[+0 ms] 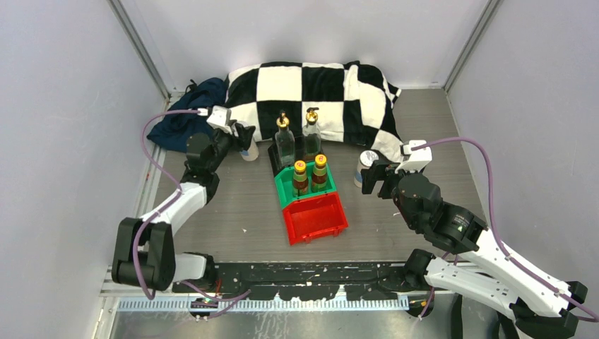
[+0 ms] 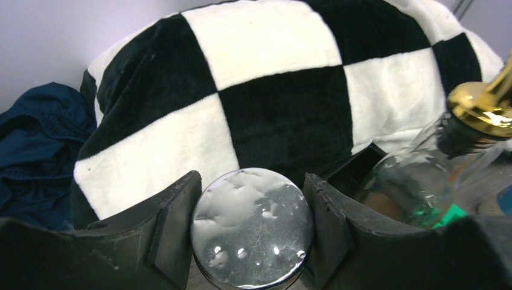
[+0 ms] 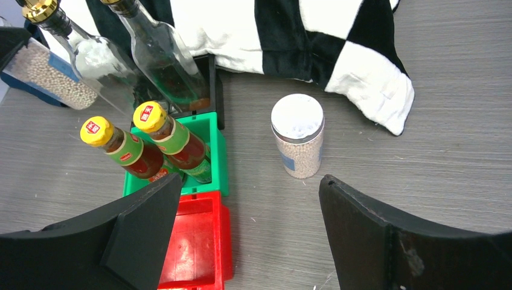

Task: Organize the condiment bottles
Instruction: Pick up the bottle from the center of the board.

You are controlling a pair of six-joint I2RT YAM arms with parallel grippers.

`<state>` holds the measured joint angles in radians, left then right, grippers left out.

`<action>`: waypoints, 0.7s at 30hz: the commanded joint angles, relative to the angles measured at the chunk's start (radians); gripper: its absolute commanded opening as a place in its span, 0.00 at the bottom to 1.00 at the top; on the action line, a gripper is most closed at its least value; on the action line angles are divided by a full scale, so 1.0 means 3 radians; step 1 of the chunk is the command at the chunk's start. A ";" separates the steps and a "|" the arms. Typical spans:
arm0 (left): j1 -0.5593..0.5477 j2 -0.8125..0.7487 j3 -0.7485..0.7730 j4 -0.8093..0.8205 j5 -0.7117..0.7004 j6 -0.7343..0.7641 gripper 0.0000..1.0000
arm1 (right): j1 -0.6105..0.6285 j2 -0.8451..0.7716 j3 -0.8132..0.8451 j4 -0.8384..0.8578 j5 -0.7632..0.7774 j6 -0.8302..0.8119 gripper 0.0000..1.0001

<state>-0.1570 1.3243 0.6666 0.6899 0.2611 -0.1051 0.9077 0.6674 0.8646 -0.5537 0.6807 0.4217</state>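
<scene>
Condiment bottles sit mostly in the row of bins at the middle of your tabletop (image 1: 212, 219). Two tall glass bottles (image 1: 285, 145) with gold spouts stand in the black bin (image 3: 212, 90) at the 12 o'clock end. Two yellow-capped sauce bottles (image 1: 300, 178) stand in the green bin (image 3: 216, 157) in the middle of the row. The red bin (image 1: 315, 219) is at the 6 o'clock end.

Your left hand (image 1: 240, 135) is at 10 o'clock from the bins. It is pinching one silver-lidded jar (image 2: 252, 226), with a finger pressed against each side of the lid. That jar is held up off the tabletop.

The other jar (image 3: 297, 136), filled with pale beads, stands upright on the tabletop at 3 o'clock from the green bin. Your right hand (image 3: 249, 187) is spread wide well above it and not touching.

A checked blanket (image 1: 311, 85) lies at 12 o'clock, with a dark blue cloth (image 1: 180, 113) at its 9 o'clock side.
</scene>
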 commanded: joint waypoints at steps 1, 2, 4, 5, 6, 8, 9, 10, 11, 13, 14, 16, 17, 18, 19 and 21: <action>-0.0001 -0.0409 -0.0006 -0.0008 -0.0023 -0.0026 0.00 | -0.0008 -0.0025 0.0030 0.0014 -0.0035 0.0053 0.90; -0.0003 -0.0476 -0.0016 -0.0063 -0.0022 -0.0023 0.00 | -0.0006 -0.0026 0.0028 0.0004 -0.0035 0.0059 0.90; -0.0008 -0.0615 -0.0035 -0.0177 -0.0016 -0.0018 0.00 | -0.0006 -0.0033 0.0019 -0.0007 -0.0037 0.0061 0.90; -0.0008 -0.0685 -0.0045 -0.0226 -0.0013 -0.0018 0.00 | -0.0004 -0.0031 0.0013 -0.0017 -0.0038 0.0064 0.90; -0.0016 -0.0755 -0.0062 -0.0294 -0.0017 -0.0018 0.00 | -0.0008 -0.0037 0.0016 -0.0025 -0.0042 0.0071 0.90; -0.0022 -0.0898 -0.0095 -0.0392 -0.0017 -0.0017 0.00 | -0.0004 -0.0041 0.0012 -0.0040 -0.0046 0.0072 0.90; -0.0024 -0.0967 -0.0108 -0.0445 -0.0020 -0.0015 0.00 | -0.0005 -0.0042 0.0013 -0.0044 -0.0048 0.0072 0.90; -0.0024 -0.1038 -0.0125 -0.0498 -0.0022 -0.0013 0.00 | -0.0007 -0.0048 0.0012 -0.0053 -0.0050 0.0072 0.90; -0.0024 -0.1105 -0.0140 -0.0558 -0.0027 -0.0009 0.00 | -0.0007 -0.0047 0.0017 -0.0060 -0.0054 0.0074 0.90; -0.0029 -0.1259 -0.0173 -0.0668 -0.0027 -0.0004 0.00 | -0.0003 -0.0056 0.0012 -0.0062 -0.0069 0.0086 0.90; -0.0033 -0.1323 -0.0187 -0.0727 -0.0028 -0.0003 0.00 | -0.0004 -0.0067 0.0012 -0.0066 -0.0077 0.0092 0.90; -0.0046 -0.1443 -0.0211 -0.0840 -0.0028 0.0002 0.00 | -0.0004 -0.0071 0.0015 -0.0067 -0.0101 0.0105 0.90; -0.0053 -0.1503 -0.0226 -0.0895 -0.0031 0.0003 0.00 | -0.0008 -0.0072 0.0012 -0.0070 -0.0110 0.0107 0.90; -0.0064 -0.1555 -0.0239 -0.0949 -0.0036 0.0003 0.00 | -0.0004 -0.0072 0.0012 -0.0078 -0.0119 0.0119 0.90; -0.0080 -0.1607 -0.0247 -0.1006 -0.0045 0.0003 0.00 | -0.0004 -0.0081 0.0013 -0.0085 -0.0128 0.0126 0.90; -0.0125 -0.1705 -0.0261 -0.1104 -0.0062 0.0008 0.00 | -0.0004 -0.0091 0.0012 -0.0096 -0.0149 0.0141 0.90</action>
<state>-0.1741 0.8772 0.5835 0.3702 0.2569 -0.1043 0.9077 0.6540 0.8646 -0.5835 0.6514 0.4458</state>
